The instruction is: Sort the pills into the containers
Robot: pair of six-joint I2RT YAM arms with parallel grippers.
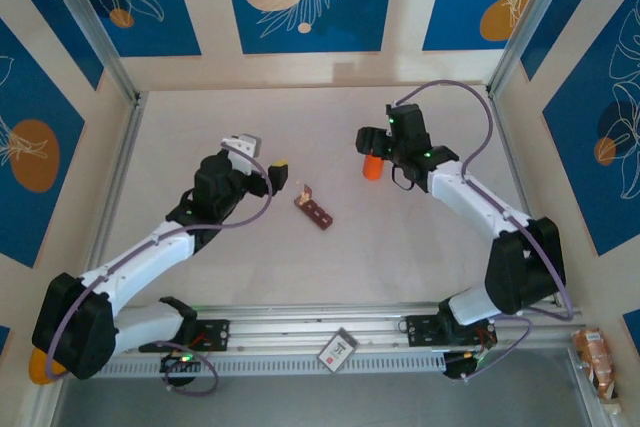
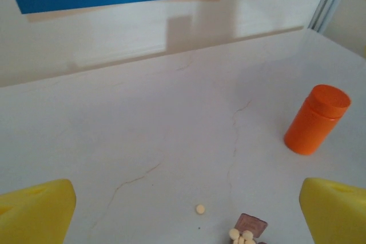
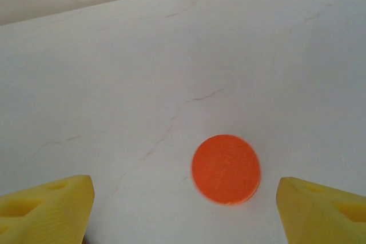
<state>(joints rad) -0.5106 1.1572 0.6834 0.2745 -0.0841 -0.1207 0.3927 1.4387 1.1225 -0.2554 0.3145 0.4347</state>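
The left claw (image 1: 276, 173) is opened to its full width and has hold of nothing; in the left wrist view its two yellow fingers (image 2: 35, 214) stand far apart at the lower corners, with bare white table (image 1: 400, 267) between them. The containers (image 1: 316, 210), a dark reddish-brown strip of joined compartments, lie on the table just in front of this claw, a little toward its right finger. In the left wrist view only the nearest end of the containers (image 2: 251, 223) can be seen, at the bottom edge, with some pale pills (image 2: 241, 235) heaped beside or on it; which of the two I cannot tell. One loose pill (image 2: 200, 209) lies on the table just to the left of that end, between the fingers and touching nothing. The orange bottle (image 2: 316, 119) stands upright with its cap on, farther ahead of the left claw and to its right side. The right claw (image 1: 376, 152) hangs over this bottle (image 1: 372, 167) and its jaws are wide apart. In the right wrist view the round orange cap (image 3: 226, 170) is between its yellow fingers (image 3: 44, 208), somewhat nearer to the right one, and neither finger touches it, so this claw holds nothing. From the right claw the containers are well apart, to its left side.
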